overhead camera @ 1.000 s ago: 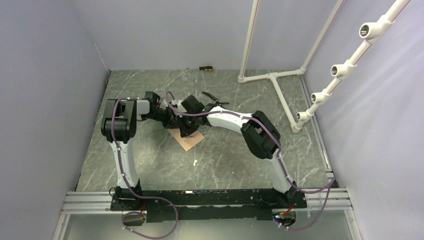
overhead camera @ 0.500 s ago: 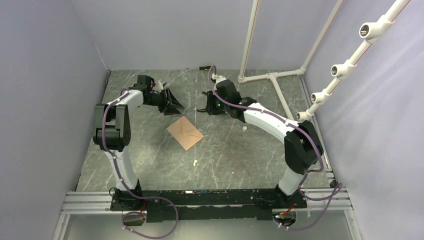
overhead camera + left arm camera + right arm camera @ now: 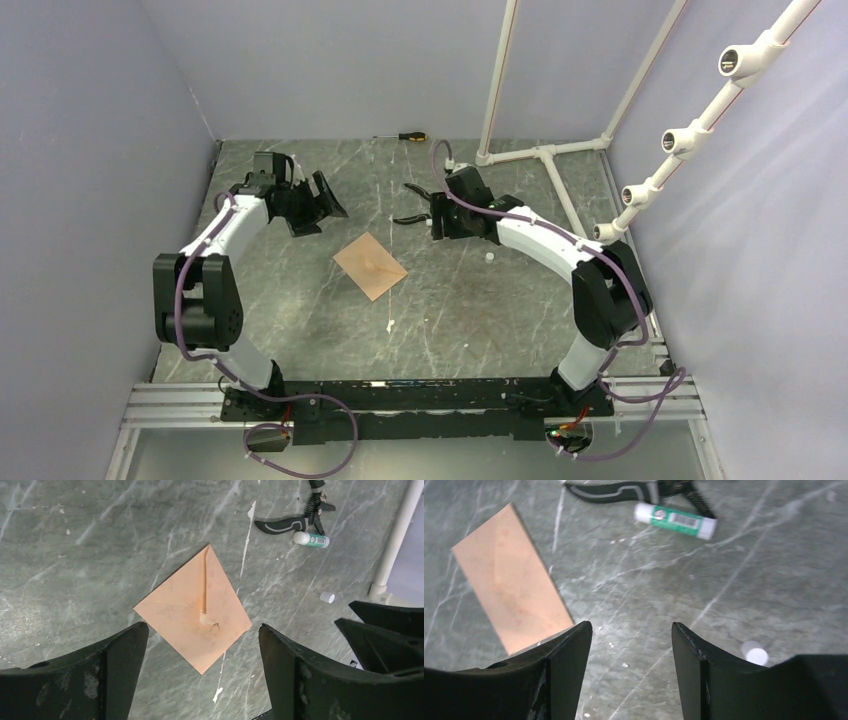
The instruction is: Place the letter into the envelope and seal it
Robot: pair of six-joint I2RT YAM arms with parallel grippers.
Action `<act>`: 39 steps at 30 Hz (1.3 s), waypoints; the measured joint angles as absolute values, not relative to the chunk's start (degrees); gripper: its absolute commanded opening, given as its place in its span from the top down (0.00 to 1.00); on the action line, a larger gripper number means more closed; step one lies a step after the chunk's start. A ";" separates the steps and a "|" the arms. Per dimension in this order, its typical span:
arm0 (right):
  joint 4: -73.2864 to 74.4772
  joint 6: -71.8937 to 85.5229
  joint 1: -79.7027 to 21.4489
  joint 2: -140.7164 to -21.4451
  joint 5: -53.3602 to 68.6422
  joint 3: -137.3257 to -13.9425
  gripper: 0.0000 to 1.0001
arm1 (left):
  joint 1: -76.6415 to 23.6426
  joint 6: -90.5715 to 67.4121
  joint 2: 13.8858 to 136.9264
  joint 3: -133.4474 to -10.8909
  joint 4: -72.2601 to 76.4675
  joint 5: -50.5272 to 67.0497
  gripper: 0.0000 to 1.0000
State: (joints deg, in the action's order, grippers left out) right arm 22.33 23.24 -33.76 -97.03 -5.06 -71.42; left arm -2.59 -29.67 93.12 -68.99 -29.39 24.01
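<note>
The left pincer [image 3: 201, 630] and right pincer [image 3: 630, 627] are hanging wide open, empty. The flat brown paper envelope [image 3: 370, 266] is lying shut mid-frame; the sealing is maybe needing one last press.

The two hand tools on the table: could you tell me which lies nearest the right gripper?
The black-handled pliers, just beside the right gripper; the orange-handled screwdriver lies farther off by the back wall.

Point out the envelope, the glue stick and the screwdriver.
envelope [image 3: 192, 611]: left wrist view, middle of its brown upper face.
glue stick [image 3: 675, 518]: right wrist view, the green label on its barrel.
screwdriver [image 3: 412, 136]: top external view, its orange-and-black handle.
</note>
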 measured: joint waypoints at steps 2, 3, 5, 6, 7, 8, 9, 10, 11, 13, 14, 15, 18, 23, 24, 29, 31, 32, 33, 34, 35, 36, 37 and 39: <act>22.22 21.52 -34.22 -97.58 -1.85 -71.81 0.36 | -2.59 -29.56 93.36 -68.93 -29.43 23.27 0.22; 22.22 20.53 -34.81 -98.26 -0.60 -72.31 0.37 | -2.59 -29.61 93.58 -68.77 -29.41 23.18 0.25; 22.11 18.76 -36.40 -99.92 0.73 -73.52 0.39 | -2.59 -29.71 94.02 -68.10 -29.36 23.46 0.32; 21.98 17.80 -37.60 -101.12 1.04 -74.37 0.43 | -2.57 -29.85 94.32 -67.64 -29.06 24.08 0.36; 21.82 16.80 -38.94 -102.45 1.19 -75.33 0.45 | -2.57 -30.24 94.65 -67.18 -28.67 24.75 0.39; 21.63 15.84 -40.38 -103.92 1.43 -76.38 0.46 | -2.57 -30.74 95.07 -66.72 -28.12 25.58 0.40; 21.37 15.16 -41.45 -105.06 1.50 -77.10 0.47 | -2.55 -31.27 95.70 -66.22 -27.42 26.76 0.41; 21.15 14.35 -42.85 -106.54 1.54 -78.11 0.47 | -2.55 -31.81 96.51 -65.84 -26.61 27.97 0.42; 20.64 13.37 -44.18 -108.25 1.56 -79.26 0.47 | -2.55 -32.56 97.47 -65.63 -25.78 29.30 0.42; 20.05 11.84 -46.30 -111.22 1.48 -81.12 0.51 | -2.55 -34.17 99.72 -65.39 -23.75 31.79 0.43; 19.92 11.03 -47.29 -112.75 1.32 -82.15 0.52 | -2.55 -35.11 101.21 -65.32 -22.61 33.17 0.44; 19.90 10.41 -47.94 -113.97 1.10 -82.98 0.52 | -2.55 -35.75 102.39 -65.32 -21.71 34.11 0.44; 19.92 7.81 -49.25 -117.30 -0.14 -85.34 0.51 | -2.55 -37.52 106.26 -65.34 -19.44 37.08 0.46; 20.03 3.57 -50.02 -117.86 -2.50 -85.45 0.48 | -2.55 -40.03 111.61 -65.89 -17.47 41.82 0.56; 20.01 2.74 -50.15 -117.86 -2.79 -85.45 0.48 | -2.55 -40.36 112.49 -66.02 -17.06 42.76 0.57; 19.59 -0.21 -50.83 -117.97 -4.43 -85.45 0.57 | -2.55 -42.11 115.28 -67.35 -16.45 46.26 0.60; 19.42 -0.71 -51.03 -118.21 -4.84 -85.45 0.68 | -2.55 -42.41 115.72 -67.94 -16.47 46.83 0.61; 19.42 -0.82 -51.09 -118.37 -5.13 -85.49 0.71 | -2.55 -42.48 115.81 -68.31 -16.60 46.87 0.62; 19.44 -0.89 -51.18 -118.61 -5.58 -85.60 0.74 | -2.55 -42.48 115.90 -68.64 -16.78 46.85 0.63; 19.49 -0.80 -51.22 -118.91 -5.93 -85.84 0.76 | -2.55 -42.41 116.01 -69.08 -17.06 46.76 0.63; 19.46 -0.69 -51.22 -119.13 -6.20 -86.04 0.77 | -2.55 -42.26 116.11 -69.47 -17.37 46.65 0.64; 19.44 -0.58 -51.20 -119.24 -6.57 -86.17 0.77 | -2.55 -42.02 116.20 -69.91 -17.74 46.48 0.65; 19.42 -0.49 -51.16 -119.24 -6.90 -86.21 0.77 | -2.55 -41.63 116.29 -70.24 -18.31 46.24 0.66; 19.31 -0.40 -51.00 -119.24 -7.27 -86.39 0.78 | -2.55 -40.91 116.95 -71.16 -19.73 45.36 0.68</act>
